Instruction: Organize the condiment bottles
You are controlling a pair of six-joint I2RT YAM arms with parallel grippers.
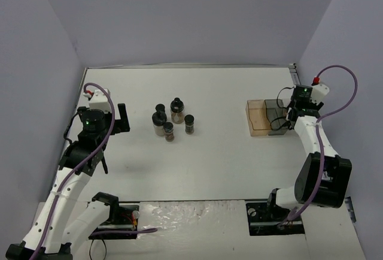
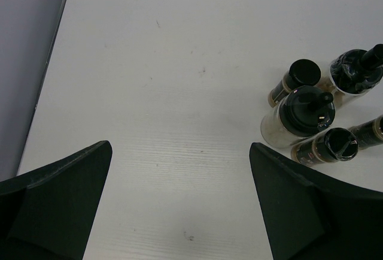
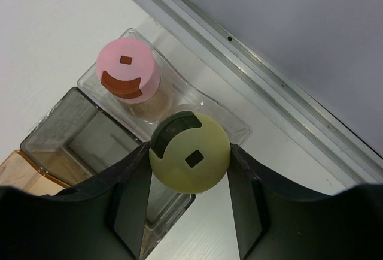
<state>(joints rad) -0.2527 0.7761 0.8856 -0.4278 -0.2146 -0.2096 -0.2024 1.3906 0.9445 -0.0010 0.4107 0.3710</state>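
Observation:
Several black-capped condiment bottles (image 1: pixel 169 121) stand in a tight cluster left of the table's middle; they also show at the right of the left wrist view (image 2: pixel 308 113). My left gripper (image 1: pixel 122 119) (image 2: pixel 179 146) is open and empty over bare table, just left of the cluster. My right gripper (image 1: pixel 288 116) (image 3: pixel 188 147) is shut on the pale-yellow-capped bottle (image 3: pixel 190 159), held upright over the edge of the tray's clear compartment (image 3: pixel 239 129). The pink-capped bottle (image 3: pixel 127 70) stands in that clear compartment, just beyond the yellow one.
The compartment tray (image 1: pixel 256 119) sits at the right, with an amber section (image 3: pixel 24 176) and a grey section (image 3: pixel 78 131) beside the clear one. The table's raised right edge and the enclosure wall run close beside the tray.

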